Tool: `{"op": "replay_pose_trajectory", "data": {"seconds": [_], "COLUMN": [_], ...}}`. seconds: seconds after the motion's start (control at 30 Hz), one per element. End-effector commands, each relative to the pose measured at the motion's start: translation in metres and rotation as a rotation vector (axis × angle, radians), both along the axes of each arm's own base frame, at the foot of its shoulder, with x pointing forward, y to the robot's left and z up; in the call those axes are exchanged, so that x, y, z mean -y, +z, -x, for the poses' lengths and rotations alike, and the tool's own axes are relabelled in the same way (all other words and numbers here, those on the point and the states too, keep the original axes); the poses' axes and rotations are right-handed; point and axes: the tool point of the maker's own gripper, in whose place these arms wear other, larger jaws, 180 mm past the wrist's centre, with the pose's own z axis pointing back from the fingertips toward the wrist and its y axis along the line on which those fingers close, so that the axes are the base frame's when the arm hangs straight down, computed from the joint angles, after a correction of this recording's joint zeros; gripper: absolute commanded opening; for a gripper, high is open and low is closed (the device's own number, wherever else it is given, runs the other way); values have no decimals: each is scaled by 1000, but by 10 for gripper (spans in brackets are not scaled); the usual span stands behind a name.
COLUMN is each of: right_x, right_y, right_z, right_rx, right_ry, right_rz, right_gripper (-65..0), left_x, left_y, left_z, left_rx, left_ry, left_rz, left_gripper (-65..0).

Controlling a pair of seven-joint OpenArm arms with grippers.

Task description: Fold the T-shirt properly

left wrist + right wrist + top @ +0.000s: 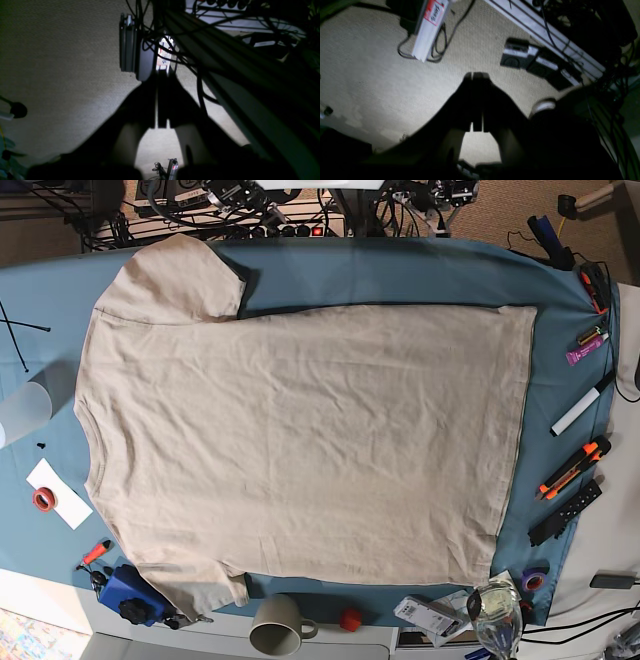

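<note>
2 hands, left hand and right hand, closed empty; T-shirt flat.

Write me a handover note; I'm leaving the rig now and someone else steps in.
Left gripper: shut, empty, off the table, seen against the floor.
Right gripper: shut, empty, also over the floor.
T-shirt: spread flat on the blue cloth, collar toward the base view's left, hem toward its right.
Done: no fold visible.
Left: the whole fold.
</note>
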Motion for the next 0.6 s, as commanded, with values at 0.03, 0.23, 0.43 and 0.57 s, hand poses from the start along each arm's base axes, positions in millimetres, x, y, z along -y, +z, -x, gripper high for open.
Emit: {"op": "replay_pose_trajectory", "data": {"seconds": [0.03,0.23,0.43,0.57], "right_x": [13,47,76,90], "right_y": [1,6,28,54], "right_z": [7,34,52,59], "right_rx": [-22,-52,-13,26], "right_ry": [1,14,73,82], "right_rz": [21,69,78,81], "right_gripper": [-650,-650,-650,-650], "left_x": [-5,-29,-65,-89], "left_y": [1,6,26,46], "left_z": [11,36,55,68], "left_rx": [-8,-8,49,92], "left_ry": [-1,27,77,87], "left_rz": [-5,-15,11,-1], "left_gripper": [-650,-650,-650,-650]}}
